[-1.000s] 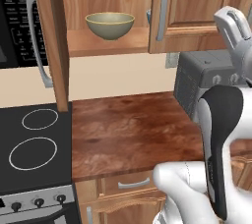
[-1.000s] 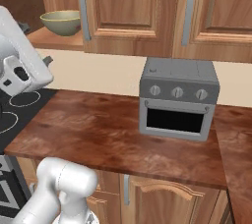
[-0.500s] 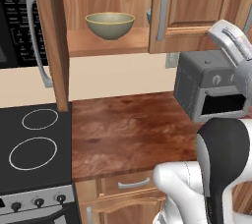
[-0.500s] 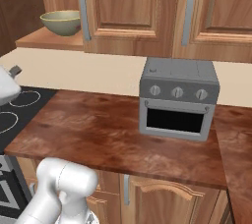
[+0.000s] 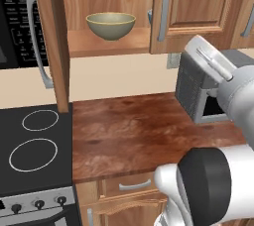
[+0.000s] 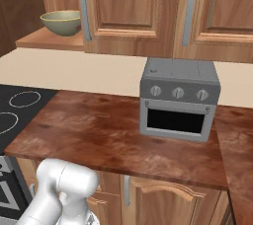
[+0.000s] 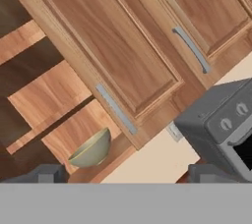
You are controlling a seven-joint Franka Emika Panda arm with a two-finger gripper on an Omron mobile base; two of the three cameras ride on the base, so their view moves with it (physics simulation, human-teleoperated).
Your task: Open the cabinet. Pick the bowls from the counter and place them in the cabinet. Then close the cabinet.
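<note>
The cabinet (image 5: 198, 7) has its left door (image 5: 52, 41) swung open and its right door (image 6: 131, 7) closed, grey bar handle (image 7: 115, 109) on it. The olive-yellow bowl (image 5: 110, 24) sits upright on the cabinet's lower shelf, and appears again in the other views (image 6: 61, 21) (image 7: 91, 149). A pale blue sliver (image 5: 149, 17) peeks out at the closed door's edge, perhaps a second bowl's rim. My gripper (image 7: 127, 173) is open and holds nothing. It points up at the cabinet front from well out over the counter (image 5: 129, 131).
A grey toaster oven (image 6: 178, 98) stands on the counter at the right, well beyond my hand (image 5: 208, 59). The black stovetop (image 5: 34, 150) lies to the left, with a microwave (image 5: 20, 27) above it. Another closed cabinet door (image 6: 222, 7) hangs further right.
My arm has pulled back from the shelf; the hand has left the right base view and sunk lower in the left base view. The olive bowl stays on the shelf.
</note>
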